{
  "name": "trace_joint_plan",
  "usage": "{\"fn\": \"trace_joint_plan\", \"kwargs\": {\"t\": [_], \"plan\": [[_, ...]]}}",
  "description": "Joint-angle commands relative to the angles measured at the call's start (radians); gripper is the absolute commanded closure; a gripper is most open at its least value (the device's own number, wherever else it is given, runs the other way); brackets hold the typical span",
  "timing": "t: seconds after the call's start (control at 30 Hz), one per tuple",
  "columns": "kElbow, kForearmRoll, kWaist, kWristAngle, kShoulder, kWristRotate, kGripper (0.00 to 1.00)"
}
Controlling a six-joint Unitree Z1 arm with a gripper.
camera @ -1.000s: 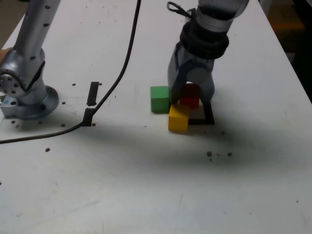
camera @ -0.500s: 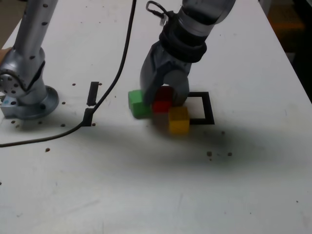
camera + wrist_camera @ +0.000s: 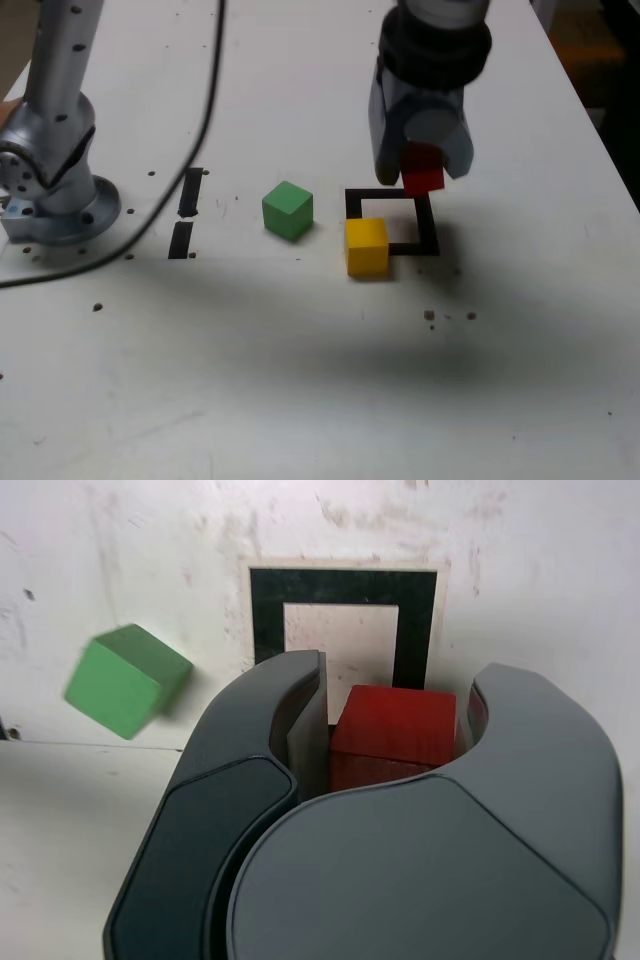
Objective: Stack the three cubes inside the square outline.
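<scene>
Your red cube [image 3: 423,173] is off the table, clamped between the closed jaws of the gripper [image 3: 424,176], hanging over the far right part of the square outline [image 3: 430,228] in the exterior view. The yellow cube [image 3: 366,246] sits on the outline's near left corner. The green cube [image 3: 288,210] rests on the white table [image 3: 300,380], left of the outline and apart from it.

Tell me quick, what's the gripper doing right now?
Gripper: shut on the red cube, held clear of the table above the square outline.
</scene>
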Motion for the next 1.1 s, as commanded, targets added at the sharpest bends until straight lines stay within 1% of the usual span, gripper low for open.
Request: {"fn": "trace_joint_plan", "kwargs": {"t": [0.0,0.1,0.23,0.3,0.4,0.47,0.5,0.57,0.6,0.63,0.7,0.8,0.9,0.97,1.07], "plan": [[0.002,-0.032,-0.001,-0.019,0.017,0.008,0.81],[0.002,-0.057,-0.009,-0.036,0.031,0.005,0.81],[-0.002,-0.037,-0.026,-0.061,0.037,-0.017,0.81],[-0.002,0.007,-0.031,-0.081,0.042,-0.035,0.81],[-0.001,0.109,-0.033,-0.114,0.049,-0.069,0.81],[0.001,0.178,-0.033,-0.144,0.050,-0.090,0.81],[0.003,0.221,-0.033,-0.172,0.051,-0.103,0.81],[0.003,0.260,-0.033,-0.201,0.048,-0.114,0.81],[0.001,0.270,-0.033,-0.205,0.046,-0.117,0.81],[-0.004,0.277,-0.034,-0.202,0.043,-0.119,0.81],[-0.025,0.281,-0.036,-0.173,0.034,-0.121,0.81],[-0.079,0.279,-0.048,-0.089,0.013,-0.122,0.81],[-0.115,0.277,-0.057,-0.026,-0.003,-0.118,0.81],[-0.122,0.275,-0.060,-0.004,-0.008,-0.112,0.81],[-0.117,0.268,-0.057,0.010,-0.005,-0.097,0.80]]}}
